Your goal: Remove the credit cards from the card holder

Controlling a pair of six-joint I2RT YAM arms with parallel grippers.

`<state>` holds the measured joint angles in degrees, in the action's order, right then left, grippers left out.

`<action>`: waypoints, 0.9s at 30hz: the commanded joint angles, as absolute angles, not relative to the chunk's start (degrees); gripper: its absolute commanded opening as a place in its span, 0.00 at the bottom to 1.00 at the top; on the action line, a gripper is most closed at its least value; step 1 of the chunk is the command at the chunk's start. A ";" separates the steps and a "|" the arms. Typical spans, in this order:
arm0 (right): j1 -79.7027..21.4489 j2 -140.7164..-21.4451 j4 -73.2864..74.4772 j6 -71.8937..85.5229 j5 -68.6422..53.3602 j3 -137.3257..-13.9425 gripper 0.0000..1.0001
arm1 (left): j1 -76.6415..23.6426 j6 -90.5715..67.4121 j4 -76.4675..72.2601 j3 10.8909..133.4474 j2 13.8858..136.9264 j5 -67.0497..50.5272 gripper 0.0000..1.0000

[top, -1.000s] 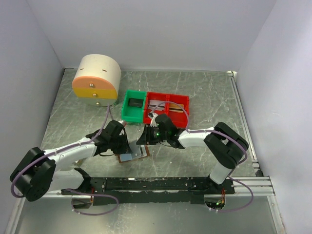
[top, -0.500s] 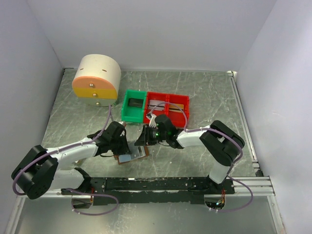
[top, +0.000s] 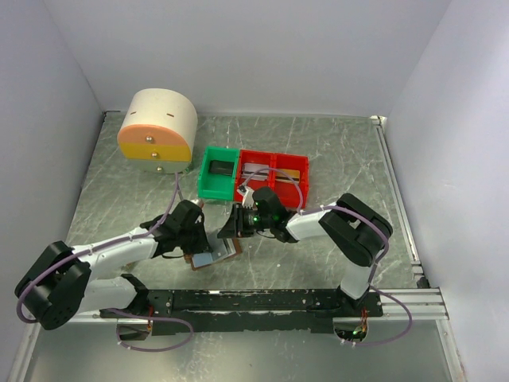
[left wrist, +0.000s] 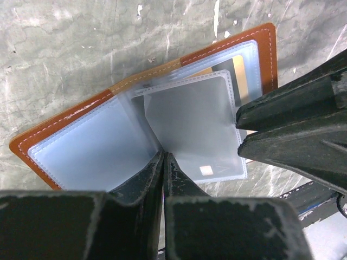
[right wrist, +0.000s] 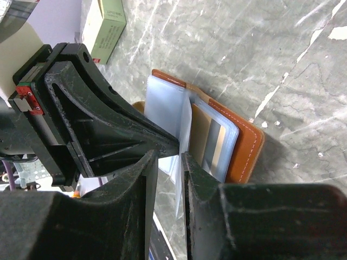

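- Currently pinning the card holder (left wrist: 97,146), open on the table (top: 334,151) between both arms, with the left gripper (left wrist: 162,158) nipped together at its middle fold.
- Clamping the right gripper (right wrist: 171,162) on a clear sleeve leaf (left wrist: 190,124); ideally peeling slowly, baring the credit cards (left wrist: 238,73) without dragging the holder.

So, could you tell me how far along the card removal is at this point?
Done: the card holder lies open on the table. In hand: the left gripper is shut at the sleeves' fold, apparently pinning it, while the right gripper straddles a clear leaf. Left: every card; a gold-and-black card sits inside a sleeve, none visibly out.
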<state>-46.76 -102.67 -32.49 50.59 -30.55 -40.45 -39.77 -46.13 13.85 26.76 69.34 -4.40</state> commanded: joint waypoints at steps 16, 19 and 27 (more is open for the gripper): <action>-47.10 -102.11 -20.85 47.47 -24.55 -42.29 0.25 | -40.18 -44.31 19.85 28.47 67.06 1.33 0.21; -47.05 -102.38 -21.26 47.55 -25.08 -42.28 0.25 | -40.23 -44.29 19.34 28.19 67.02 0.94 0.21; -47.25 -102.59 -23.98 47.57 -27.67 -42.10 0.25 | -40.25 -44.69 16.97 26.32 69.30 0.03 0.19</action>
